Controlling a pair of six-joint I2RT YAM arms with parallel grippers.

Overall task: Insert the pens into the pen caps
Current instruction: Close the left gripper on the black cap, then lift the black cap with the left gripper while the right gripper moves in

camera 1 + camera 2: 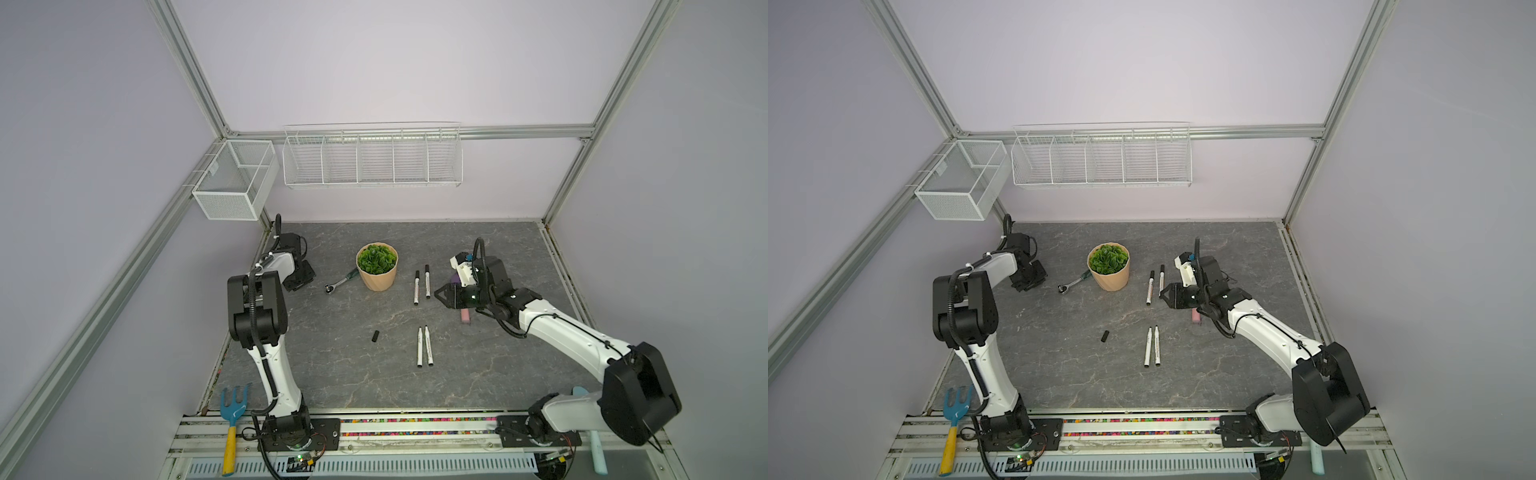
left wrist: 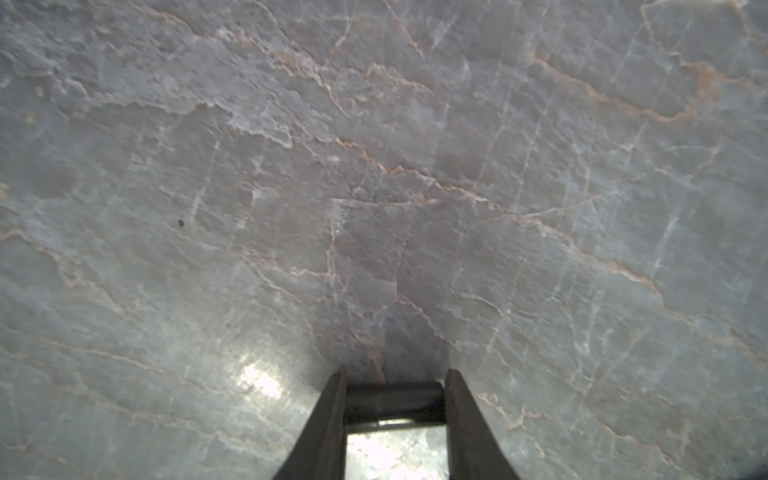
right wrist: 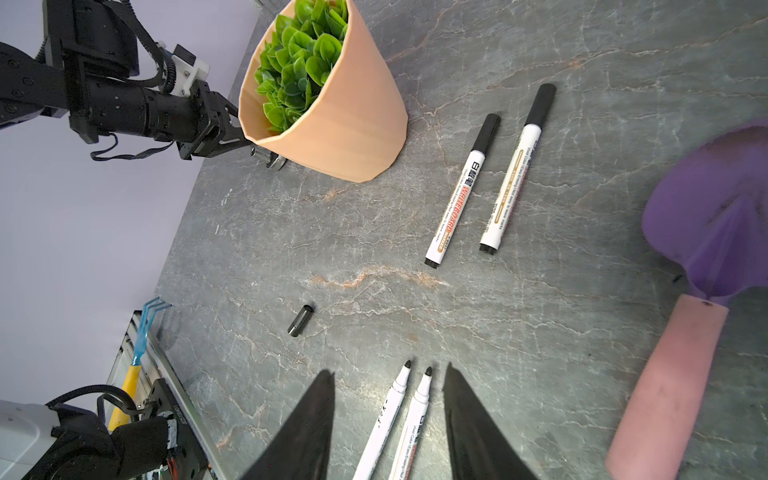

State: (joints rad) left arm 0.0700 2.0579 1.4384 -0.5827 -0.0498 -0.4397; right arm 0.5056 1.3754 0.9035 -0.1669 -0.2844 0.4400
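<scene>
top view: capped pens by pot, bare pens mid-table, loose cap left of them | left wrist: left gripper pinching black cap crosswise | right wrist: right gripper spread, empty, bare pens' tips seen between its jaws

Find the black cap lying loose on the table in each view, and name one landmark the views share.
Top view: loose cap mid-table, beside two uncapped pens.
Top view: same spot.
Left wrist: not in it.
Right wrist: cap near those pens' tips.
Landmark: the uncapped pens, in all three.
</scene>
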